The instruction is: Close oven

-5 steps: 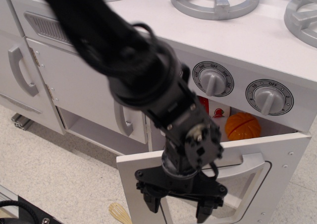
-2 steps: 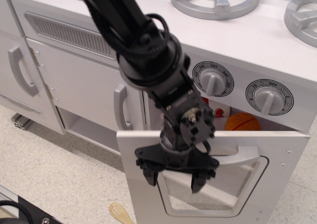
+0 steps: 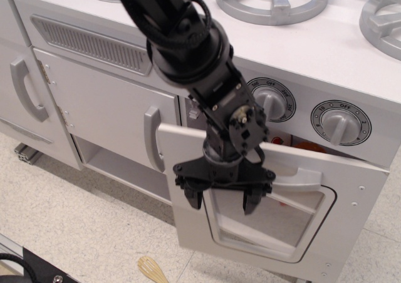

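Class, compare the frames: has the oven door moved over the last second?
Yes. The oven door has swung upward toward the control knobs, narrowing the gap; the gripper presses against it.

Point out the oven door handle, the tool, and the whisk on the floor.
Oven door handle (image 3: 299,180), main camera view, on the silver bar's right part.
Tool (image 3: 220,203), main camera view, midway between its fingertips.
Whisk (image 3: 152,270), main camera view, on its wire head.

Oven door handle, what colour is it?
Silver-grey, on the white oven door handle, seen in the only camera view.
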Action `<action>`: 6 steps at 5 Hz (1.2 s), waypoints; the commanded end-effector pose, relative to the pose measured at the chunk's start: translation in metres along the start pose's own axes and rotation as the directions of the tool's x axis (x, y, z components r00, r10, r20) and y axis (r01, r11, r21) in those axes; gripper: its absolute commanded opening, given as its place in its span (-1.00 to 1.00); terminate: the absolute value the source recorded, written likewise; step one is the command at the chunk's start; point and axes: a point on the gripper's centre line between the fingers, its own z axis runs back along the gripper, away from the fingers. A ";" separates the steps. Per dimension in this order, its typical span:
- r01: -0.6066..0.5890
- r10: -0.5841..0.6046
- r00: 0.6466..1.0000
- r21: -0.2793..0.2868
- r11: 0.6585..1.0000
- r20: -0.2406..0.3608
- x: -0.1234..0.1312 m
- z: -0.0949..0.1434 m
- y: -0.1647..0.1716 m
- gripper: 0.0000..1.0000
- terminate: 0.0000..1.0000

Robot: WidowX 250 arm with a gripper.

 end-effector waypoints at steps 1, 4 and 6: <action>-0.051 0.052 0.998 -0.028 0.998 0.037 0.028 0.007 -0.001 1.00 -1.00; -0.052 0.052 0.998 -0.029 0.998 0.028 0.031 0.018 0.002 1.00 -1.00; -0.012 0.011 1.000 -0.052 0.999 -0.021 0.016 0.065 0.015 1.00 -1.00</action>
